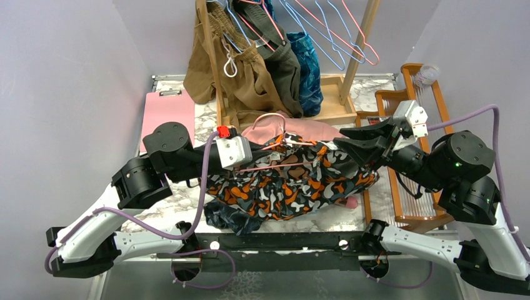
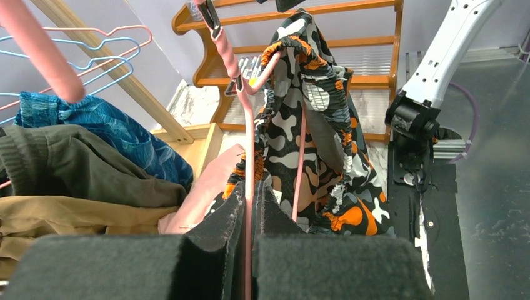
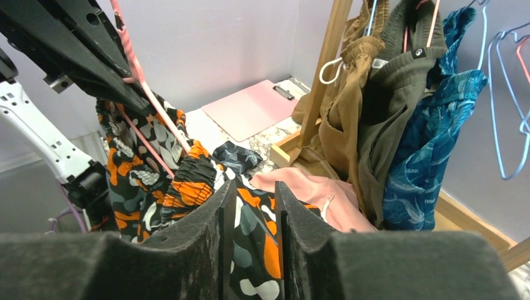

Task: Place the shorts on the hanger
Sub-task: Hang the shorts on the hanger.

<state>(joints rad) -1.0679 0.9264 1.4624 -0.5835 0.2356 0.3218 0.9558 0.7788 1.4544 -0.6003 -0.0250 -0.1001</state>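
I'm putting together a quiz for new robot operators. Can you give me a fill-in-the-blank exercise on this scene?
1. The left gripper is shut on the wire of the ___ hanger.
2. The shorts carry a camouflage print of white, grey and ___.
3. In the top view, the clipboard lies ___ of the wooden rack.
Missing words: pink; orange; left.

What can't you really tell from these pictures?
- Right wrist view: whether the right gripper pinches the shorts; fabric shows in the gap, contact unclear.
- Top view: the hanger, its right end hidden under the shorts.
- Top view: the dark garment beneath, mostly covered by the shorts.
- Left wrist view: the pink bar at top left, blurred, too close to the lens.
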